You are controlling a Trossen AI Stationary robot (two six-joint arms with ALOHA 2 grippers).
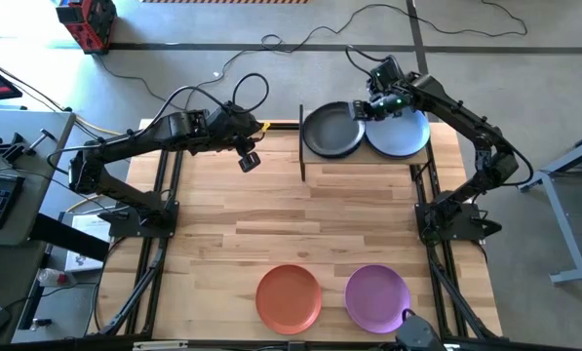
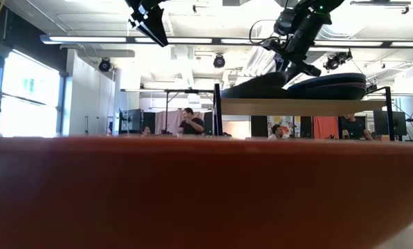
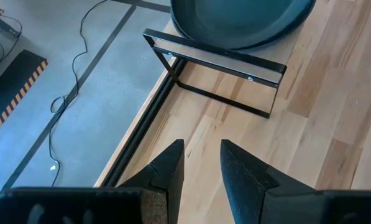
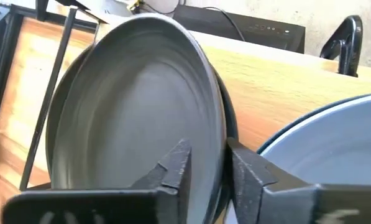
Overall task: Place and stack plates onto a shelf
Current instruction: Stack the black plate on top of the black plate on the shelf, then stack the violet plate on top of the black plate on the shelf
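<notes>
Shelf sits at approx 12–1 o'clock on the table, seen from above. Two stacks on it: dark grey plate on the 9 o'clock half, light blue plate on the 3 o'clock half, rims just beside each other or overlapping, can't tell which. In the low view both stacks rest on the shelf board, dark one tilted a bit.

Right gripper is at the 12 o'clock edge of the shelf, btwn the two stacks. Right wrist view shows its fingers straddling the dark grey plate's rim, one inside the dish, one outside. A gap shows btwn pads and rim, so the jaws look slackened, not clenched; whether a pad touches the rim I can't tell.

Left gripper hangs in the air at approx 10–11 o'clock, just off the shelf's 9 o'clock end. Its jaws are parted a little, w/ nothing btwn them.

Orange plate and purple plate lie flat at 6 o'clock near the table's front edge, side by side, orange toward 9 o'clock, not touching.
</notes>
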